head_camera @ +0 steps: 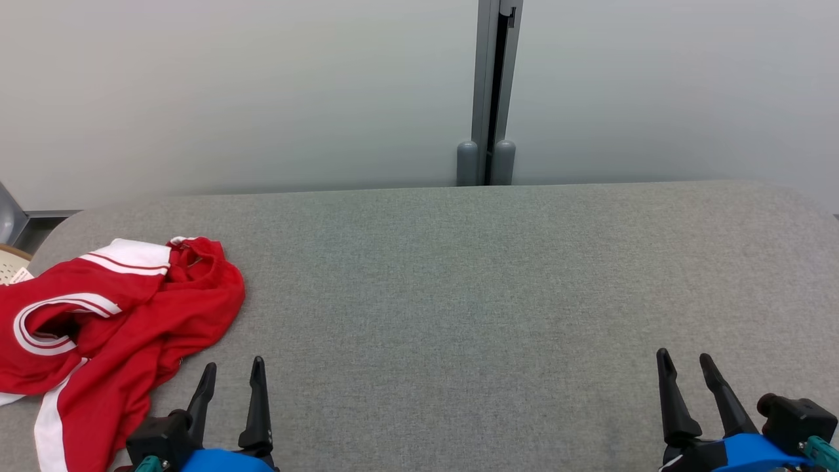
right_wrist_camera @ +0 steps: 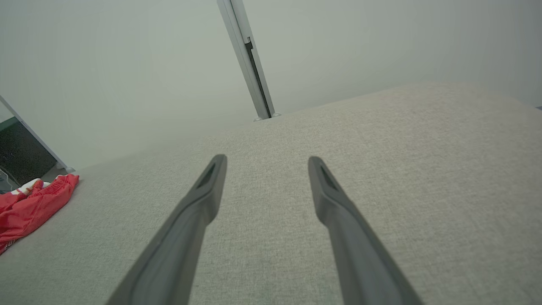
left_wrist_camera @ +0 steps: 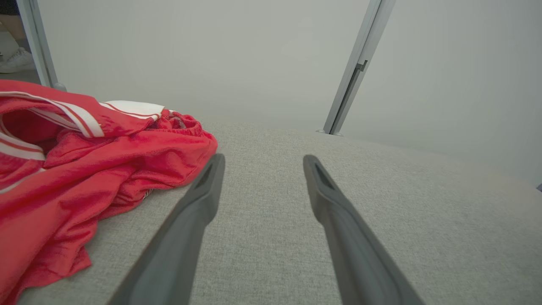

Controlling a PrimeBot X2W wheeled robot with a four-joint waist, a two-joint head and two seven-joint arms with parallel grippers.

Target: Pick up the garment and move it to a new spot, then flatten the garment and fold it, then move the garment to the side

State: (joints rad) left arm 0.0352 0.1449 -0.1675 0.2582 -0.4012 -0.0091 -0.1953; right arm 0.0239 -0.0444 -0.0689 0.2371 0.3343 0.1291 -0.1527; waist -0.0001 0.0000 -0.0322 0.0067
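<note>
Garment (head_camera: pixel 118 314), red and white, lies crumpled at the left end of the grey surface (head_camera: pixel 459 295), just beside the left pincer (head_camera: pixel 234 364). That pincer and the right pincer (head_camera: pixel 684 356) both gape wide and hold nothing, the right one well apart from it

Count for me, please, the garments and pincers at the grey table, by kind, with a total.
Garments: 1, the red garment, crumpled.
Pincers: 2, the left pincer and the right pincer, both open and empty.
Total: 3
</note>
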